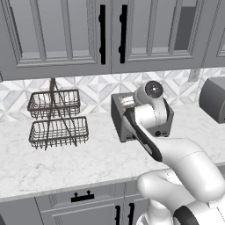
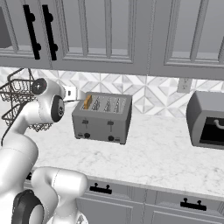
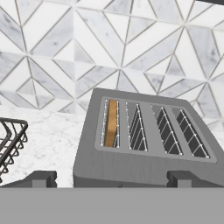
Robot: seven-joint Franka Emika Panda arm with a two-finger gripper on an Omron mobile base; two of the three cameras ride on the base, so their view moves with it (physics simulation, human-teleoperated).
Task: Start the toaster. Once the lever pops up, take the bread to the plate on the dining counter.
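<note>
I have the toaster point(image 2: 102, 118) as my anchor: it sits on the white marble worktop point(image 2: 166, 153), backed against the tiled wall point(image 3: 131, 48). The bread point(image 3: 111, 123) stands in its leftmost slot as seen from the front, only the tan top edge showing. My gripper point(image 3: 111, 178) hovers in front of and above the toaster, its fingers spread wide and released, grasping nothing. Left of the toaster stands a two-tier wire basket point(image 1: 57, 118). To the toaster's right, well apart, sits a rounded dark grey appliance point(image 2: 205, 120). Grey wall cabinets point(image 2: 113, 30) hang above the toaster.
</note>
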